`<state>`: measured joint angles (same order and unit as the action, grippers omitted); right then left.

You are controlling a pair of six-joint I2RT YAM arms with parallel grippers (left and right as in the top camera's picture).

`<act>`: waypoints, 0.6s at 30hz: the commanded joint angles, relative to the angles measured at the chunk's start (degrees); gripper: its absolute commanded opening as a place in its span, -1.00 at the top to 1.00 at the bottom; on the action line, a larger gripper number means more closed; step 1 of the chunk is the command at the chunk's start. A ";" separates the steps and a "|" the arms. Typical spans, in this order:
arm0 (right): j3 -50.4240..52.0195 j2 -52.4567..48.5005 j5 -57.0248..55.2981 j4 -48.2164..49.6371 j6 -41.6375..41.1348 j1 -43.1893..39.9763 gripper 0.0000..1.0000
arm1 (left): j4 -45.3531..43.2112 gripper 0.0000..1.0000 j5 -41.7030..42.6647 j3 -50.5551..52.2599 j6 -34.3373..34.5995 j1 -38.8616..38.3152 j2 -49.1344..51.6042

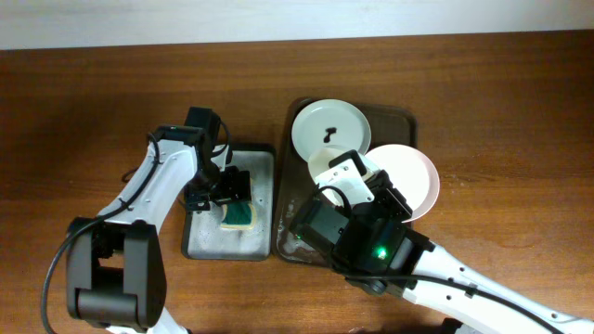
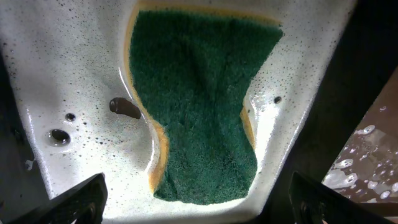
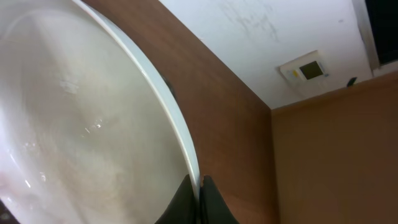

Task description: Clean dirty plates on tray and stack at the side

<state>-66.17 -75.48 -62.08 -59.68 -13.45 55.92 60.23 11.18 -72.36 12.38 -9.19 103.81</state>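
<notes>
The dark brown tray (image 1: 401, 117) holds a pale green plate (image 1: 329, 128) with a small dark smear at its centre. A second white plate (image 1: 322, 161) lies partly hidden under my right arm. My right gripper (image 1: 388, 193) is shut on the rim of a pale pink plate (image 1: 416, 178). In the right wrist view the jaws (image 3: 199, 186) pinch this plate's edge (image 3: 81, 124), and the plate is tilted. My left gripper (image 1: 230, 189) is open just above the green sponge (image 1: 241, 216). In the left wrist view the jaws (image 2: 198, 208) straddle the sponge (image 2: 199, 106).
The sponge lies in a smaller grey speckled tray (image 1: 209, 239), wet with water drops, left of the brown tray. It also shows in the left wrist view (image 2: 68, 62) with a small brown speck (image 2: 124, 107). The wooden table (image 1: 501, 111) extends all around.
</notes>
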 commanded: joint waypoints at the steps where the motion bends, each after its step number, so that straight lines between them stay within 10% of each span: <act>1: -0.85 0.13 -3.06 -0.17 -3.87 0.31 0.92 | 0.04 -0.85 0.66 0.37 -0.48 0.26 -0.28; 6: -1.31 2.25 18.93 -1.36 -12.55 -10.80 0.92 | 0.31 -0.71 3.67 0.31 -2.47 0.22 -0.35; 12: -4.24 4.92 63.08 -0.76 -0.04 -52.57 0.93 | 0.68 -0.64 6.29 -0.90 -5.66 0.20 -2.49; 18: -4.24 -4.28 76.70 4.09 -0.52 -90.27 0.92 | 0.68 -0.78 7.65 -0.87 -5.86 0.22 -2.69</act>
<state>-69.54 -74.96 8.10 -56.53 -14.39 -24.56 60.82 17.45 -72.44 7.53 -9.19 102.52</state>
